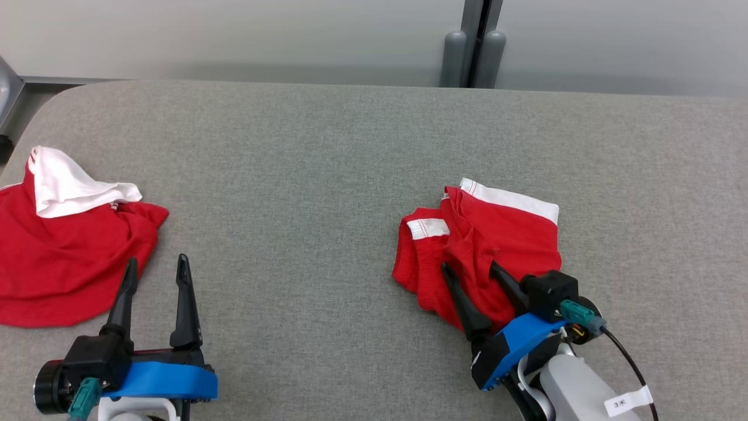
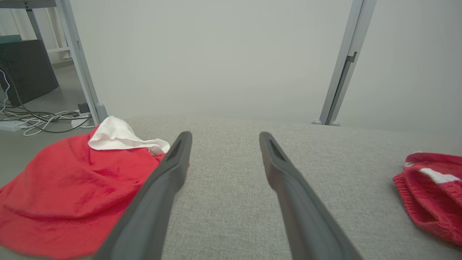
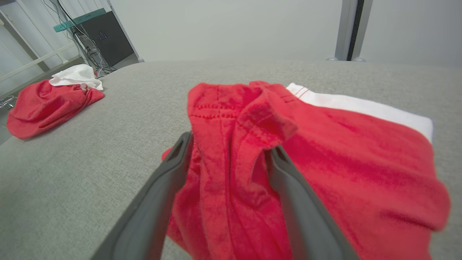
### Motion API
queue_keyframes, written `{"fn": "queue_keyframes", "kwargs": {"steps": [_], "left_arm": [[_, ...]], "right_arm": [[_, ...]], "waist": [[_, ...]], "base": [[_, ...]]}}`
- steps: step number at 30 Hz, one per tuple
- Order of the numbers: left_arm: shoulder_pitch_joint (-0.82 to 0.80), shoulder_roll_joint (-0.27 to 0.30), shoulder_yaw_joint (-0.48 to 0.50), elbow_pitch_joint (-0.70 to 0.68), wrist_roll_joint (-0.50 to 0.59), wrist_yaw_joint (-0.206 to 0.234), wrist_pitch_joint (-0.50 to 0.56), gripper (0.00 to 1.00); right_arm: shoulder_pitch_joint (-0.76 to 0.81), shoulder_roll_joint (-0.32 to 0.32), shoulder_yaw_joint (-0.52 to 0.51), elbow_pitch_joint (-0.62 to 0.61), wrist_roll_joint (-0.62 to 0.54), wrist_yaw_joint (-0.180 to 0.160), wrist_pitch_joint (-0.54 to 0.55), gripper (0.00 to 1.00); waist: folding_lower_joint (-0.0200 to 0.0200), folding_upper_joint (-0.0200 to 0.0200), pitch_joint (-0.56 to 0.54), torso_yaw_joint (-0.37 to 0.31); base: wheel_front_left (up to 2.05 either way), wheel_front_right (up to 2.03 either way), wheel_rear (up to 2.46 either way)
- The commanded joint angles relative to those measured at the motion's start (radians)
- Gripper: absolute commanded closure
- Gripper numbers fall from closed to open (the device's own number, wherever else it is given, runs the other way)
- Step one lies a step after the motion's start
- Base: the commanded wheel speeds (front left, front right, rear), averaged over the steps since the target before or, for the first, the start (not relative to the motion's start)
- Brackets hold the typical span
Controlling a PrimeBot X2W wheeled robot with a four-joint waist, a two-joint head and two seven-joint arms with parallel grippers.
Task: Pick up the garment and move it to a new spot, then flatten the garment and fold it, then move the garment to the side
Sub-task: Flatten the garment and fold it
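A crumpled red garment with a white band lies on the grey table, right of centre. My right gripper is open and low over the garment's near edge. In the right wrist view its fingers straddle a raised ridge of the red cloth. My left gripper is open with nothing between its fingers, just right of a second red garment with a white part. In the left wrist view, the left gripper points across bare table.
The second garment spreads to the table's left edge. A grey post stands behind the far edge against the pale wall. Cables and a dark box sit on the floor beyond the left side.
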Motion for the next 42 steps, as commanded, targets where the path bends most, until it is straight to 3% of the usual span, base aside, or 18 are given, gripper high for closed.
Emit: {"fn": "queue_keyframes", "kwargs": {"steps": [1,8,9,10,17,26,33,34,35,42], "left_arm": [[-0.019,0.001,-0.006,0.000,-0.005,-0.001,-0.003,0.00],[-0.035,-0.002,-0.013,0.006,-0.005,-0.001,-0.003,0.00],[-0.035,-0.002,-0.014,0.006,-0.006,-0.001,-0.003,0.00],[-0.034,-0.003,-0.015,0.007,-0.007,-0.001,-0.003,0.00],[-0.035,-0.006,-0.026,0.014,-0.008,-0.001,-0.003,0.00],[-0.008,-0.010,-0.026,0.009,-0.004,-0.001,-0.003,0.00],[0.002,-0.013,-0.025,0.014,-0.010,-0.001,-0.003,0.00],[0.003,-0.013,-0.025,0.015,-0.009,-0.001,-0.003,0.00],[0.004,-0.013,-0.023,0.016,-0.009,-0.001,-0.003,0.00],[0.021,-0.012,-0.014,0.016,-0.003,-0.001,-0.003,0.00]], "right_arm": [[-0.018,-0.001,0.005,0.011,0.010,0.001,-0.003,0.00],[-0.076,-0.001,-0.006,0.060,-0.004,0.001,-0.003,0.00],[-0.080,-0.001,-0.005,0.070,-0.005,0.001,-0.003,0.57],[-0.088,-0.001,-0.004,0.071,-0.003,0.001,-0.003,1.00],[-0.096,-0.001,0.017,0.017,0.012,0.001,-0.004,1.00],[0.004,-0.001,0.099,-0.150,-0.085,0.001,-0.003,1.00],[0.044,-0.002,0.149,-0.068,-0.124,0.001,-0.003,1.00],[0.038,-0.002,0.154,-0.066,-0.112,0.001,-0.004,0.27],[0.032,-0.001,0.160,-0.069,-0.107,0.001,-0.004,0.00],[0.070,-0.002,0.187,-0.162,-0.067,0.001,-0.003,0.00]], "waist": [[-0.0001,-0.0001,0.003,0.004],[-0.0001,-0.0001,0.011,0.010],[-0.0001,-0.0001,0.011,0.010],[-0.0001,-0.0001,0.011,0.011],[-0.0001,-0.0001,0.004,0.016],[-0.0001,-0.0001,-0.014,0.018],[-0.0001,-0.0001,-0.017,0.011],[-0.0001,-0.0001,-0.018,0.010],[-0.0001,-0.0001,-0.020,0.008],[-0.0001,-0.0001,-0.040,-0.013]], "base": [[0.00,0.00,0.00],[0.00,0.00,0.00],[0.00,0.00,0.00],[0.00,0.00,0.00],[0.00,0.00,0.00],[0.00,0.00,0.00],[0.00,0.00,0.00],[0.00,0.00,0.00],[0.00,0.00,0.00],[0.00,0.00,0.00]]}}
